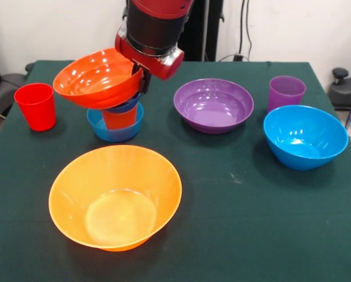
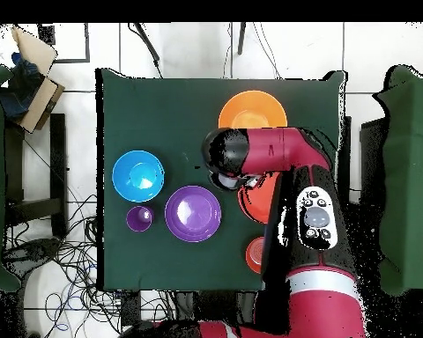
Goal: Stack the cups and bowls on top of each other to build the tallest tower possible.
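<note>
Dark green cloth covers the table (image 1: 234, 235), with white wall behind it. Over its far side the arm (image 1: 155, 29) comes down, and the gripper (image 1: 141, 79) is clamped on the rim of the red-orange bowl (image 1: 96, 79), holding it tilted in the air. Directly beneath the gripper sits a small light blue bowl (image 1: 115, 128) with an orange-red cup (image 1: 120, 117) standing in it; a dark blue rim (image 1: 127, 106) shows just above that cup, probably the small dark blue bowl, though the lifted bowl hides most of it. Below the gripper, toward the camera, the large yellow-orange bowl (image 1: 114, 197) rests empty. Just past the lifted bowl stands the red cup (image 1: 36, 106). On the gripper's other side lie the purple bowl (image 1: 213, 106), the purple cup (image 1: 287, 92) and the large light blue bowl (image 1: 304, 136).
</note>
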Action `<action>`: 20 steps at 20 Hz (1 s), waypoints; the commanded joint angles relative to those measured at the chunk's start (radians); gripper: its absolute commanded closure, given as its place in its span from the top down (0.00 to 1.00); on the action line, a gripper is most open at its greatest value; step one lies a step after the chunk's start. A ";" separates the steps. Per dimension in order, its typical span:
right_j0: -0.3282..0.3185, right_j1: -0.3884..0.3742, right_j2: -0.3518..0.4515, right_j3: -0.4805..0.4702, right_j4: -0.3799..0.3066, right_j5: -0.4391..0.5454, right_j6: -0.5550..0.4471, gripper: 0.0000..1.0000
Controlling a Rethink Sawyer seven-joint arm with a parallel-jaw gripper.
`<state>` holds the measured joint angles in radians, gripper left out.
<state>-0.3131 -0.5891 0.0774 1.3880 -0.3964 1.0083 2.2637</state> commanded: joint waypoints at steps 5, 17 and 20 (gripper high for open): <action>0.018 0.016 0.027 0.007 -0.036 0.135 -0.128 0.00; 0.005 0.004 0.043 0.055 -0.011 0.114 -0.115 0.00; 0.002 0.005 0.051 0.072 0.005 0.099 -0.105 0.00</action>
<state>-0.3129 -0.5889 0.0682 1.3917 -0.3929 1.0613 2.2637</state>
